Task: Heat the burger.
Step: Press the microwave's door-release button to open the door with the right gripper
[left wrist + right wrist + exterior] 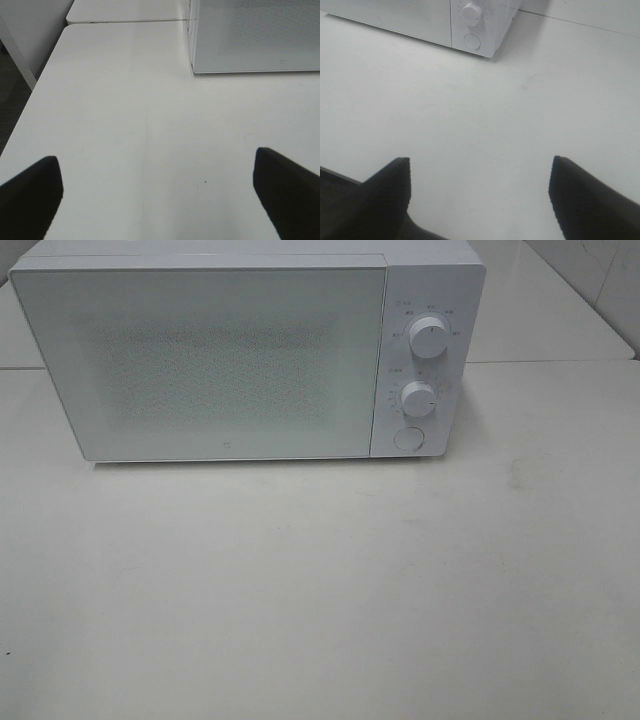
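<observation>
The burger is out of view in all three views. A white microwave point(250, 355) stands at the back of the table with its door shut; two knobs point(428, 338) and a round button point(407, 438) sit on its right panel. It also shows in the left wrist view point(255, 37) and the right wrist view point(445, 20). My left gripper point(157, 195) is open and empty above the bare table, left of the microwave's front. My right gripper point(480, 192) is open and empty above the table, in front of the microwave's right end. Neither gripper shows in the exterior high view.
The white table point(320, 590) stretches in front of the microwave. Its left edge point(30, 105) drops to a dark floor. A seam point(125, 21) joins a second table behind. A tiled wall point(600, 270) rises at the back right.
</observation>
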